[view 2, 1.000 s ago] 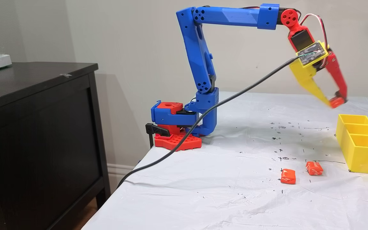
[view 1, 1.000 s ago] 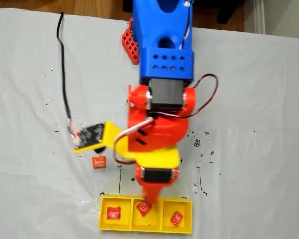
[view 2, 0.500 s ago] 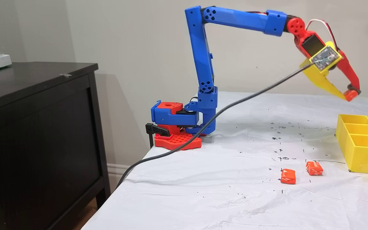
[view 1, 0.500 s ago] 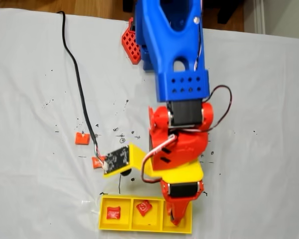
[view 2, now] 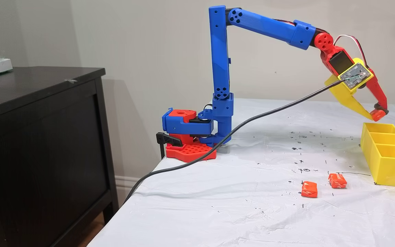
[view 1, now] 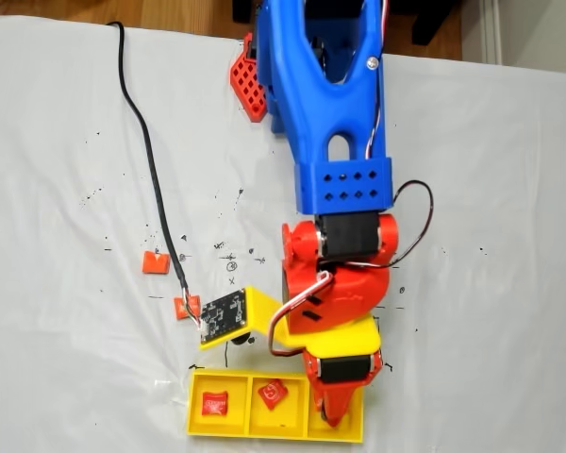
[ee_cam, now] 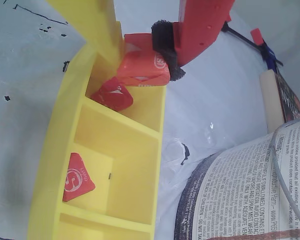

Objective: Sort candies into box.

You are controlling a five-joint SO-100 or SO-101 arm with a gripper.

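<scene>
The yellow box [view 1: 264, 435] lies at the bottom of a fixed view. One candy [view 1: 213, 406] sits in its left compartment and one [view 1: 273, 394] in the middle. My gripper [view 1: 332, 411] hangs over the right compartment. In the wrist view the gripper [ee_cam: 140, 60] is shut on an orange-red candy [ee_cam: 142, 70], just above another candy [ee_cam: 112, 94] lying in that end compartment of the box [ee_cam: 55, 145]. From the side, the gripper [view 2: 375, 115] hovers just over the far end of the box [view 2: 391, 171]. Two loose candies [view 2: 309, 189] [view 2: 337, 180] lie on the sheet.
A black cable [view 1: 151, 160] runs from the wrist camera across the white, ink-marked sheet. The arm's base [view 2: 187, 137] stands at the table's back edge beside a dark cabinet [view 2: 39, 137]. A can with a printed label stands just beyond the box.
The arm swung from above the middle compartment to the right end compartment in the top view and came down closer to the box, still shut on the candy.
</scene>
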